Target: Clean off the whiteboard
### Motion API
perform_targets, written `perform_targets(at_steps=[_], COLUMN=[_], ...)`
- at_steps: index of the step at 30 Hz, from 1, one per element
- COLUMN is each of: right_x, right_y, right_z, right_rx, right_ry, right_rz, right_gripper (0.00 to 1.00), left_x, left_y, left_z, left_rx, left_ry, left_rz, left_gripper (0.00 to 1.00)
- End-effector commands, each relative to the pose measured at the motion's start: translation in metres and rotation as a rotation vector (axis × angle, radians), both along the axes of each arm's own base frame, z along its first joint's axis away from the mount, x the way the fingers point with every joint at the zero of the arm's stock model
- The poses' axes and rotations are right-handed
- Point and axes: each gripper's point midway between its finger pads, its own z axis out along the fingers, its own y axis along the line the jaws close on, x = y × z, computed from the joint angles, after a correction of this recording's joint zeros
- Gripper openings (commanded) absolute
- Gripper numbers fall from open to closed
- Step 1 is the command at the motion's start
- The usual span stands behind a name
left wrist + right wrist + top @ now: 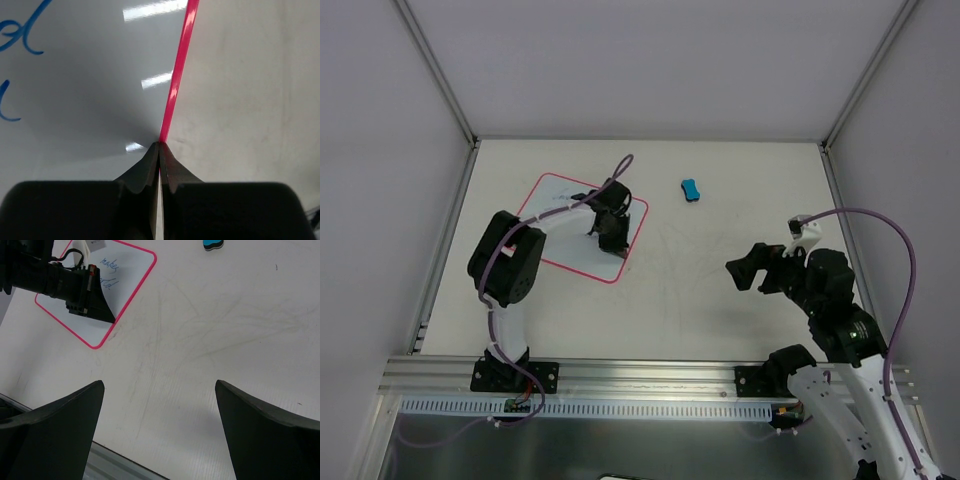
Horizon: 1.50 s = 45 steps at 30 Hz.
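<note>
Stretched forward and tipped down at the left of the table (700, 310), pinching the whiteboard (542, 192) by its pink right rim with the left tool (159, 150), right tool (160, 385) raised alongside, spread wide.

Whiteboard (575, 250), upper left of top view: glossy white face, thin red-pink rim. Blue handwriting (20, 35) at left edge of left-wrist frame, with white glare stripes across face there. Eraser (691, 189), upper centre: blue, dark lower layer in right-wrist view. Desk (720, 210): off-white, faint grey scuff streaks. Left claw (159, 150): black. Right claw (159, 385): black. Left arm (510, 260): black and white. Right arm (835, 300): black above, white lower links. Cables (905, 250): purple. Walls (650, 60): pale grey. Front rail (650, 375): silver.
</note>
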Motion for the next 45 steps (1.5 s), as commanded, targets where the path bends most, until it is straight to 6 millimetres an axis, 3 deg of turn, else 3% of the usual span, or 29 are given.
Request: perform_targets(at_steps=[1, 2, 5, 10, 12, 16, 18, 20, 22, 23, 24, 26, 27, 29, 30, 31, 32, 33, 35, 36, 37, 40, 41, 42, 43, 44, 45], right_x=[-0.004, -0.006, -0.01, -0.015, -0.016, -0.011, -0.006, 0.004, 0.015, 0.024, 0.03, 0.047, 0.061, 0.082, 0.096, 0.107, 0.123, 0.142, 0.169, 0.188, 0.207, 0.251, 0.266, 0.286, 0.296, 0.307, 0.316], right_y=[0.006, 0.005, 0.004, 0.002, 0.002, -0.002, -0.003, -0.004, -0.005, -0.003, -0.004, 0.001, 0.005, 0.016, 0.025, 0.029, 0.033, 0.039, 0.044, 0.047, 0.052, 0.06, 0.065, 0.062, 0.064, 0.067, 0.067], right_z=[0.005, 0.006, 0.003, -0.001, -0.001, 0.0, 0.001, -0.006, -0.002, -0.01, -0.009, 0.006, -0.003, 0.015, 0.003, 0.002, 0.018, -0.003, -0.009, 0.003, -0.021, -0.02, -0.048, -0.039, -0.045, -0.072, -0.078], right_rx=[0.042, 0.045, 0.049, 0.045, 0.04, 0.002, -0.019, -0.054, -0.094, -0.119, -0.134, -0.133, -0.152, -0.143, -0.156, -0.161, -0.176, -0.212, -0.248, -0.257, -0.288, -0.33, -0.356, -0.389, -0.401, -0.429, -0.438], right_ry=[-0.018, -0.023, -0.017, -0.001, 0.002, 0.013, 0.018, 0.062, 0.06, 0.107, 0.12, 0.111, 0.157, 0.13, 0.186, 0.201, 0.165, 0.223, 0.225, 0.192, 0.24, 0.201, 0.249, 0.206, 0.208, 0.245, 0.248], right_rz=[0.022, 0.023, 0.019, 0.019, 0.021, 0.008, 0.004, -0.014, -0.018, -0.021, -0.032, -0.044, -0.047, -0.024, 0.0, 0.001, 0.011, 0.016, 0.023, 0.008, 0.009, 0.002, 0.016, -0.018, -0.019, -0.016, -0.021], right_gripper=[0.99, 0.99, 0.99, 0.99, 0.99, 0.99, 0.99, 0.99, 0.99, 0.99, 0.99, 0.99, 0.99, 0.99, 0.99, 0.99, 0.99, 0.99, 0.98, 0.97, 0.96, 0.94, 0.9, 0.88, 0.87, 0.85, 0.83], left_x=[-0.07, -0.084, -0.098, -0.097, -0.096, -0.075, -0.066, -0.051, -0.038, -0.024, -0.017, -0.003, 0.012, 0.023, 0.036, 0.039, 0.045, 0.051, 0.052, 0.05, 0.048, 0.04, 0.034, 0.03, 0.027, 0.02, 0.016], left_y=[-0.039, -0.058, -0.1, -0.15, -0.162, -0.179, -0.18, -0.176, -0.166, -0.153, -0.144, -0.122, -0.1, -0.072, -0.046, -0.032, -0.016, 0.004, 0.029, 0.039, 0.054, 0.075, 0.085, 0.091, 0.095, 0.103, 0.106], left_z=[-0.016, -0.015, -0.008, 0.008, 0.012, 0.039, 0.057, 0.075, 0.097, 0.112, 0.118, 0.126, 0.139, 0.142, 0.152, 0.15, 0.151, 0.158, 0.152, 0.157, 0.15, 0.151, 0.142, 0.145, 0.144, 0.135, 0.137], left_rx=[-0.004, -0.01, -0.046, -0.097, -0.111, -0.16, -0.178, -0.202, -0.23, -0.243, -0.245, -0.229, -0.233, -0.214, -0.209, -0.193, -0.156, -0.137, -0.085, -0.08, -0.065, -0.046, -0.031, -0.026, -0.016, 0.003, 0.005], left_ry=[0.208, 0.219, 0.222, 0.178, 0.17, 0.091, 0.04, -0.003, -0.048, -0.088, -0.104, -0.15, -0.188, -0.213, -0.246, -0.253, -0.288, -0.321, -0.334, -0.348, -0.335, -0.347, -0.328, -0.341, -0.342, -0.325, -0.335], left_rz=[-0.049, -0.072, -0.124, -0.157, -0.155, -0.148, -0.149, -0.135, -0.121, -0.107, -0.097, -0.095, -0.055, -0.037, 0.01, 0.018, 0.016, 0.047, 0.062, 0.075, 0.098, 0.127, 0.141, 0.148, 0.15, 0.154, 0.158], left_gripper=[0.0, 0.0, 0.0, 0.0, 0.0, 0.14, 0.27, 0.31, 0.4, 0.44, 0.55, 0.67, 0.72, 0.93, 0.99, 0.99, 0.99, 0.99, 0.99, 0.99, 0.99, 0.99, 0.99, 0.99, 0.99, 0.99, 0.99])
